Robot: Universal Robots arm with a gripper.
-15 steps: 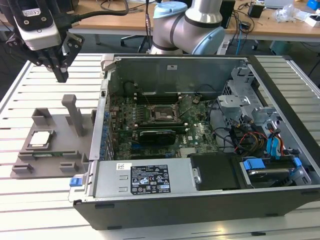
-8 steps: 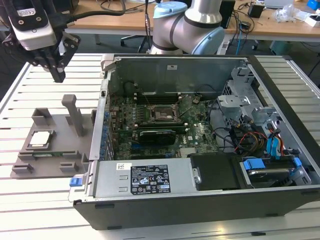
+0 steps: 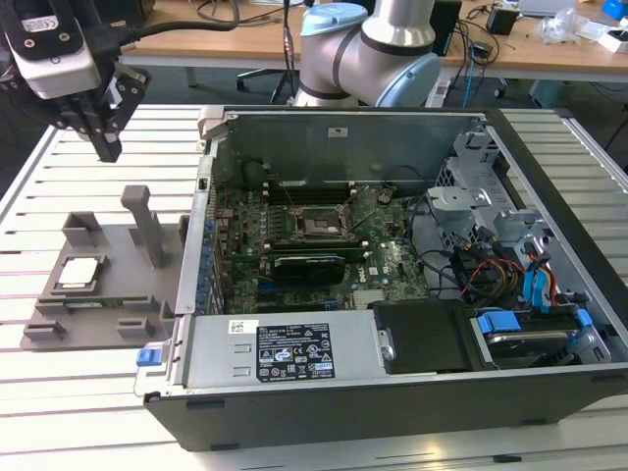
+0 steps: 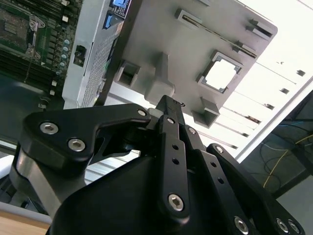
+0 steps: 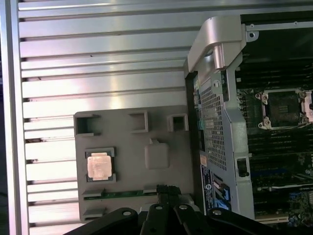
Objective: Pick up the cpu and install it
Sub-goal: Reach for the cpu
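Observation:
The cpu (image 3: 78,272), a small silver square chip, lies flat in a recess of the grey plastic tray (image 3: 110,316) to the exterior view's left of the open computer case (image 3: 392,294). Both wrist views show the cpu (image 4: 221,74) (image 5: 99,165) resting on the tray (image 4: 195,34) (image 5: 128,147). My gripper (image 3: 106,147) hangs above the tray, well above the cpu and apart from it. Its black fingers (image 4: 167,105) are shut and hold nothing. The black socket frame (image 3: 319,228) sits on the green motherboard inside the case.
An upright post (image 3: 147,226) rises from the tray near the case wall. The case holds a drive cage (image 3: 471,196), cables (image 3: 500,270) and a silver power supply (image 3: 294,353). The slatted white table (image 3: 59,177) stretches around the tray. The robot base (image 3: 373,49) stands behind the case.

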